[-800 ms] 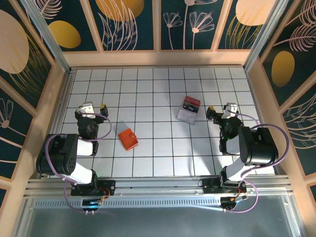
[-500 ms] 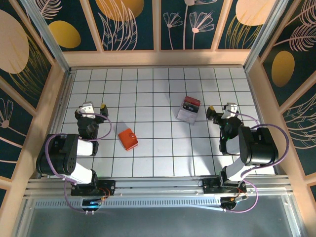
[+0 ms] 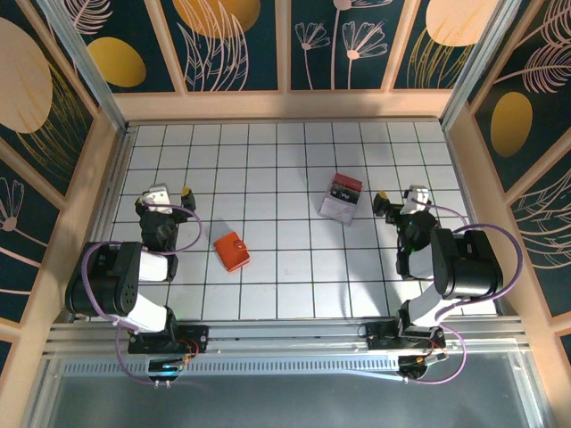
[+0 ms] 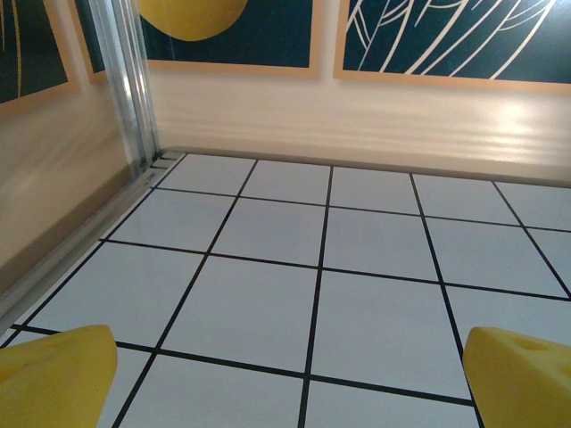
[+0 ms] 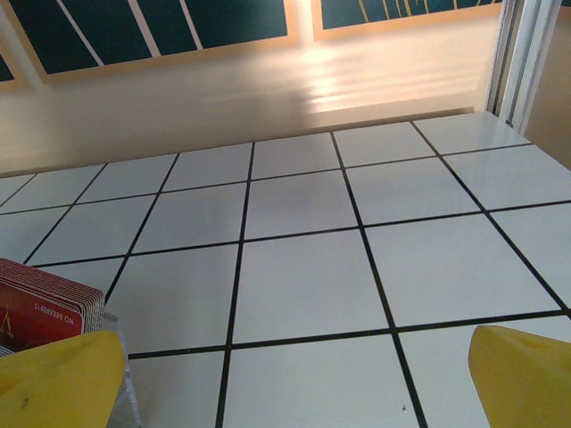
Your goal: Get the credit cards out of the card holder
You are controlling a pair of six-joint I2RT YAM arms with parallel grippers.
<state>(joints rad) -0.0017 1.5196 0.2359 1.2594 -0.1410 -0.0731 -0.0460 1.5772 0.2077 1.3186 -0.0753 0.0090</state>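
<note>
Between my two arms the tiled table [image 3: 285, 276] gives wide passage. Two things break it: the card holder [image 3: 232, 251] near and left of centre, and the clear box [image 3: 342, 197] farther off, right of centre. They are well apart, with bare tiles between them. My left gripper [image 3: 171, 193], jaws spread wide, faces open tiles all the way to the far wall [image 4: 357, 116]. The left wall [image 4: 53, 196] and its metal post [image 4: 134, 80] close off that side. My right gripper [image 3: 399, 196], spread just as wide, has free floor ahead and to its right. The clear box stands close on its left, blocking a sweep that way.
</note>
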